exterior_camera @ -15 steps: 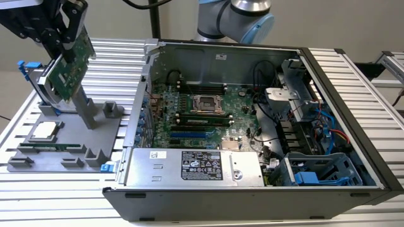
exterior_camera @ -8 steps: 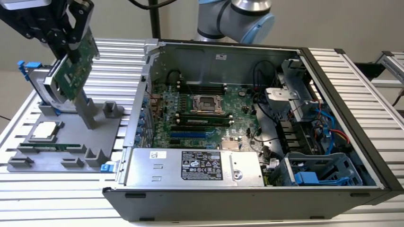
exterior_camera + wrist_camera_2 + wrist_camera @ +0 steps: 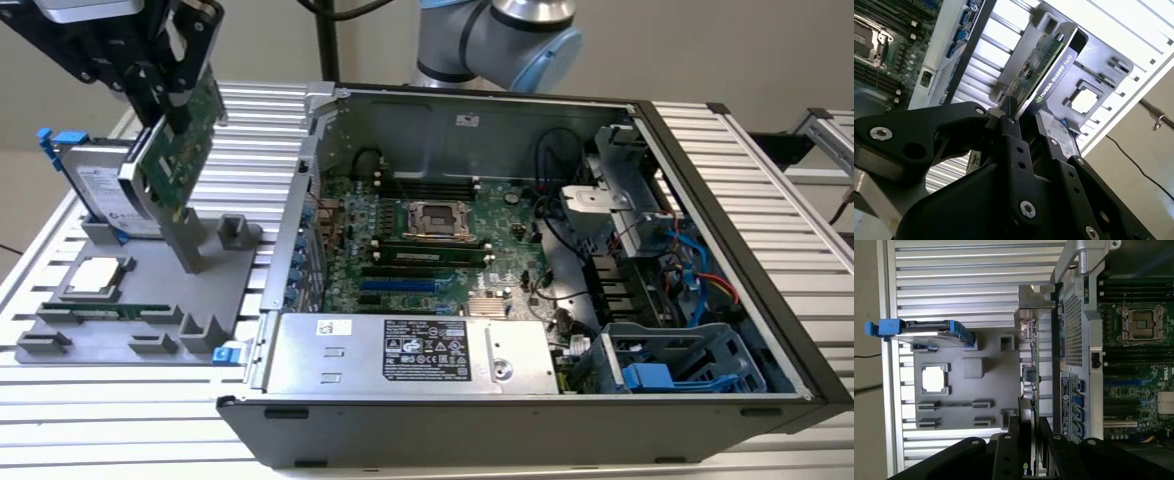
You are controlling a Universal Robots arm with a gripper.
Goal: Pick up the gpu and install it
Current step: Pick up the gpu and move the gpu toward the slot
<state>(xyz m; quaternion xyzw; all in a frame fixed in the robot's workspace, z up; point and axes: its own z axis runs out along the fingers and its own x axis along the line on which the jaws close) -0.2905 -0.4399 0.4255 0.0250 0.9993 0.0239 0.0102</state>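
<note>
The gripper (image 3: 168,102) is clamped on the gpu (image 3: 182,160) at its upper edge. The card hangs tilted over the gray tray (image 3: 150,290), on the exterior view's left. It is probably light, stiff and fragile, so bare edges suit holding.

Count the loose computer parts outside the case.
4: gpu in the gripper; on the gray holder, a blue-railed hard drive, a processor chip and a memory stick.

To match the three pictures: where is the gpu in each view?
Exterior view: gpu in the gripper, over the grey tray, at the exterior view's left.
Second wrist view: edge-on, gripped, the tray behind it.
First wrist view: edge-on, between the tray and the computer case.
Shared landmark: the grey tray.
</note>
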